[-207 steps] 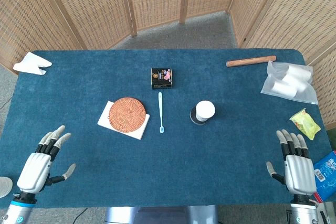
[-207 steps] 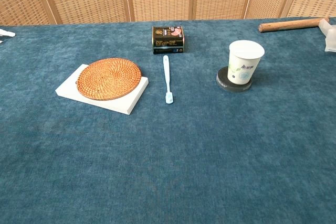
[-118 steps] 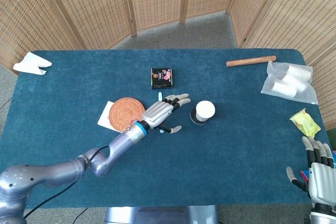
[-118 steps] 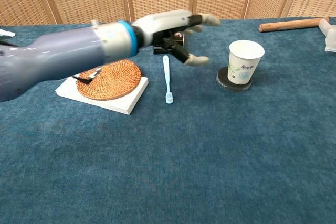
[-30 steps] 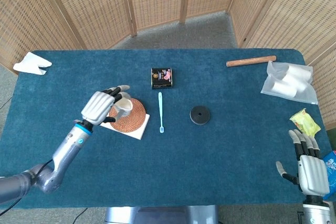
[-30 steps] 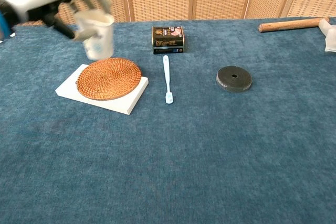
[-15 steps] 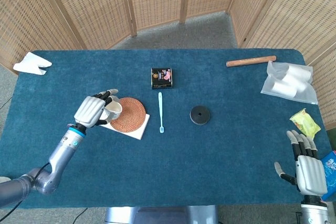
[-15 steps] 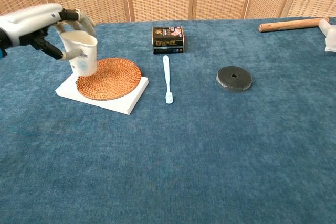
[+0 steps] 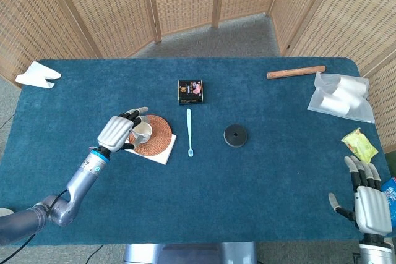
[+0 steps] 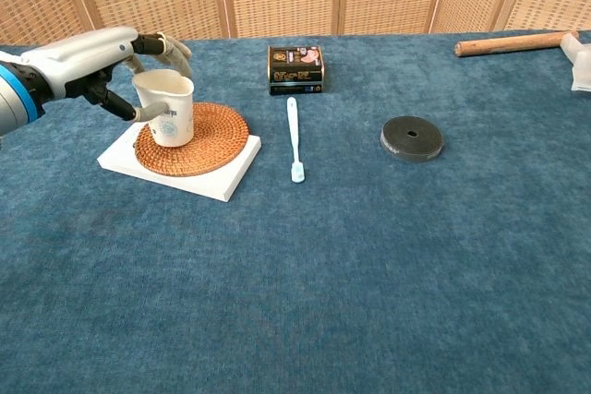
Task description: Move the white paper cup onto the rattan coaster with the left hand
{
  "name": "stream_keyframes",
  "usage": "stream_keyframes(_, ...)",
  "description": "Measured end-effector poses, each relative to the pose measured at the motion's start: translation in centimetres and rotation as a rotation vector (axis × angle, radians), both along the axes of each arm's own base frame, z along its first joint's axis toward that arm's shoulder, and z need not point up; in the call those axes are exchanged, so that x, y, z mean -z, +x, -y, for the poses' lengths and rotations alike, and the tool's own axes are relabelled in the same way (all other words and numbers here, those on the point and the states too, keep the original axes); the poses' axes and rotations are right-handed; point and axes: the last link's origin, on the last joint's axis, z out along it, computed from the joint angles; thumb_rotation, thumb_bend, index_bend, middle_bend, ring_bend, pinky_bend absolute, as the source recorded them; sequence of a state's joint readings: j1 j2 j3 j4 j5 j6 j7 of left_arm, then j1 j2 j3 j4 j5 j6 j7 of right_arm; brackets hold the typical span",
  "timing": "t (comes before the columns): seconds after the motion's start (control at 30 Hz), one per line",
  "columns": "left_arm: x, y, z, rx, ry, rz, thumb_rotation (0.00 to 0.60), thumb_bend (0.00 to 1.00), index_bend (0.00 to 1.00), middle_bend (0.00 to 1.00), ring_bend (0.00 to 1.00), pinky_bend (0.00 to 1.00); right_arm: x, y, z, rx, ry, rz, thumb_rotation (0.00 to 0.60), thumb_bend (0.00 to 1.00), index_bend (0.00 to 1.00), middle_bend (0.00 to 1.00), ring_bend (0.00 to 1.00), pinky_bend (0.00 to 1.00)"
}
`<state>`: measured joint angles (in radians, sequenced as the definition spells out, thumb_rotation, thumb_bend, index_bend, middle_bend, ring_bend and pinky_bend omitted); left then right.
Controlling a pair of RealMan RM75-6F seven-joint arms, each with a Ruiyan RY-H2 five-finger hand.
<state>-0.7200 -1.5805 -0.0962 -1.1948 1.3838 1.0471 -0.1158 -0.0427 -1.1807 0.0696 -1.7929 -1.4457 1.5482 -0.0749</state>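
Our left hand point(image 10: 97, 64) wraps the white paper cup point(image 10: 166, 108), fingers point(image 10: 164, 45) curled over its far rim, thumb at the near side. Cup upright, base on the rattan coaster point(image 10: 208, 140), left portion. Just right of the fingers: toothbrush point(image 10: 294, 137), then black disc point(image 10: 412, 137). Our right hand point(image 9: 371, 205), far right, holds nothing, fingers apart.

left hand point(image 9: 117, 132) covering much of the white paper cup point(image 9: 142, 132) from overhead; right hand point(image 9: 369, 205) cut off at the head view's bottom edge, absent from the chest view.
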Motion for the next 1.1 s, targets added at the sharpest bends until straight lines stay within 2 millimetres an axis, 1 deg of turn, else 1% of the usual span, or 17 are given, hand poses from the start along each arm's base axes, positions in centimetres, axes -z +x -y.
stream_keyframes(0.07,0.1,-0.1,0.0,-0.001,-0.012,-0.006,0.6,0.47,0.09,0.01,0.01,0.12,0.0,0.0,0.0,-0.002,0.001,0.0,0.6,0.35,0.0,0.0,0.0,0.0)
stream_keyframes(0.13,0.1,-0.2,0.1,-0.004,-0.024,-0.011,0.6,0.47,0.02,0.0,0.0,0.05,0.0,0.1,0.0,-0.004,-0.001,0.0,0.6,0.35,0.0,0.0,0.0,0.0)
stream_keyframes(0.2,0.2,-0.3,0.1,-0.006,-0.037,-0.019,0.6,0.47,0.0,0.0,0.0,0.01,0.0,0.1,0.0,-0.005,-0.003,0.0,0.6,0.35,0.0,0.0,0.0,0.0)
stream_keyframes(0.4,-0.2,-0.2,0.3,-0.002,-0.06,-0.014,0.6,0.46,0.0,0.0,0.0,0.0,-0.1,0.1,0.1,-0.005,-0.006,0.0,0.6,0.35,0.0,0.0,0.0,0.0)
stream_keyframes(0.43,-0.2,-0.1,0.3,0.001,-0.059,-0.013,0.591,0.46,0.0,0.0,0.0,0.0,0.0,0.1,0.1,-0.005,-0.005,-0.001,0.6,0.35,0.0,0.0,0.0,0.0)
stream_keyframes(0.5,-0.5,-0.1,0.3,0.012,-0.047,-0.011,0.555,0.46,0.0,0.0,0.0,0.0,0.0,0.1,0.1,-0.006,-0.002,-0.003,0.6,0.35,0.0,0.0,0.0,0.0)
stream_keyframes(0.53,-0.7,0.0,0.3,0.018,-0.041,-0.009,0.523,0.47,0.0,0.0,0.0,0.0,0.0,0.1,0.1,-0.008,-0.002,-0.002,0.6,0.35,0.0,0.0,0.0,0.0)
stream_keyframes(0.57,-0.8,0.1,0.3,0.022,-0.036,-0.005,0.505,0.47,0.0,0.0,0.0,0.0,0.0,0.1,0.2,-0.009,-0.003,-0.001,0.6,0.35,0.0,0.0,0.0,0.0)
stream_keyframes(0.67,-1.5,0.4,0.5,0.034,-0.026,0.022,0.494,0.46,0.0,0.0,0.0,0.0,-0.1,0.1,0.3,-0.011,-0.006,-0.002,0.6,0.35,0.0,0.0,0.0,0.0)
stream_keyframes(0.87,-4.0,0.4,1.1,0.032,0.01,0.046,0.49,0.47,0.0,0.0,0.0,0.0,-0.9,-0.2,0.8,0.006,-0.029,-0.03,0.6,0.35,0.0,0.0,0.0,0.0)
stream_keyframes(0.97,-5.8,0.0,1.7,0.012,0.044,0.065,0.491,0.47,0.0,0.0,0.0,0.0,-1.5,-0.3,1.2,0.012,-0.053,-0.05,0.6,0.35,0.0,0.0,0.0,0.0)
stream_keyframes(1.1,-8.8,-1.1,3.6,-0.038,0.108,0.089,0.49,0.47,0.0,0.0,0.0,0.0,-1.8,-0.3,1.9,0.006,-0.061,-0.071,0.6,0.36,0.0,0.0,0.0,0.0)
